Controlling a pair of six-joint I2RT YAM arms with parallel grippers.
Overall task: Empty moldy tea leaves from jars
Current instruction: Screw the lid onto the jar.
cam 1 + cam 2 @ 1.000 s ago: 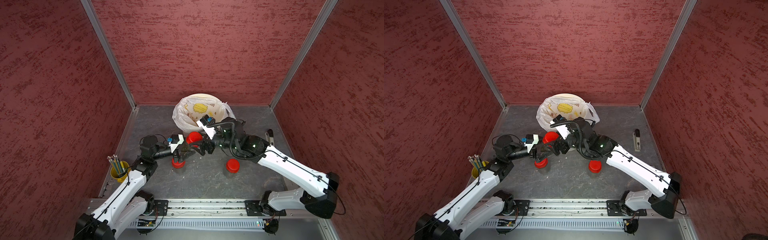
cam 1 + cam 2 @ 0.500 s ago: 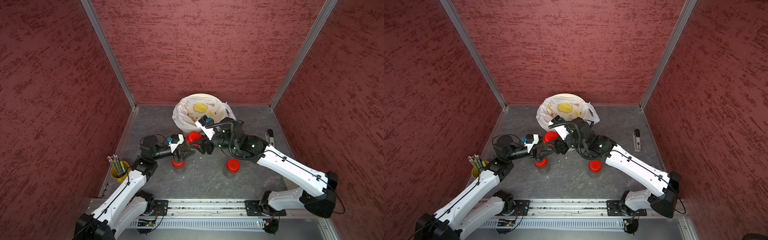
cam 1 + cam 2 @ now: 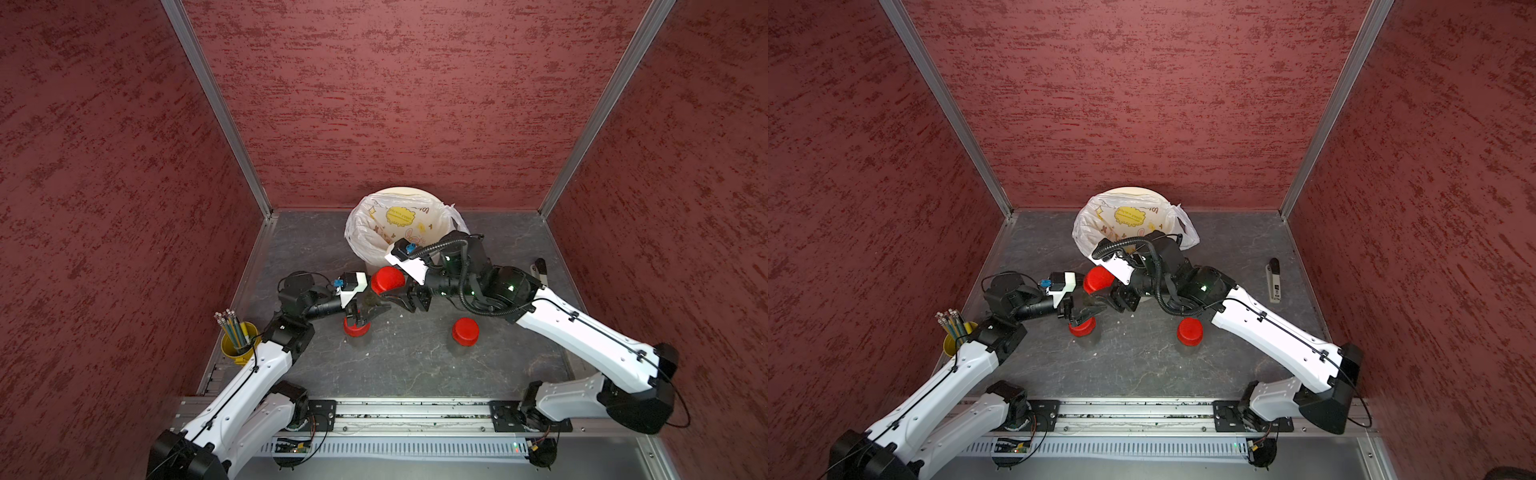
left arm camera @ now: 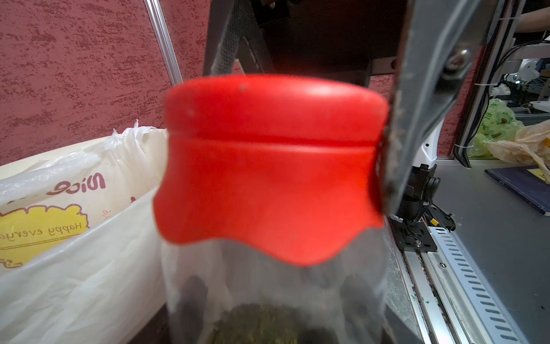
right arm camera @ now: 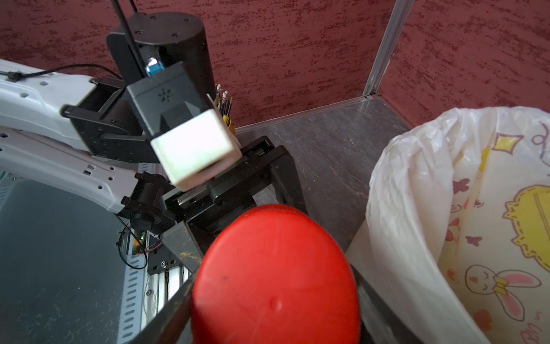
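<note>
My left gripper (image 3: 369,308) is shut on the clear body of a jar (image 4: 268,286), lifted off the floor just in front of the bin. Dark olive moldy tea leaves (image 4: 256,324) lie inside it. Its red cap (image 3: 387,280) (image 3: 1098,280) (image 5: 273,274) sits between the fingers of my right gripper (image 3: 397,294) (image 5: 274,300). One right finger (image 4: 416,98) presses against the cap's side. Two more red-capped jars stand on the floor: one (image 3: 356,327) right below the left gripper, the other (image 3: 465,331) under the right forearm.
The cream bin with its white printed bag (image 3: 399,216) (image 5: 446,208) stands at the back, close behind the held jar. A yellow cup of pencils (image 3: 237,345) is by the left wall. A small stapler-like object (image 3: 1273,284) lies at the right.
The right gripper's jaws have closed in onto the red cap. Both arms and the held jar have barely moved.
</note>
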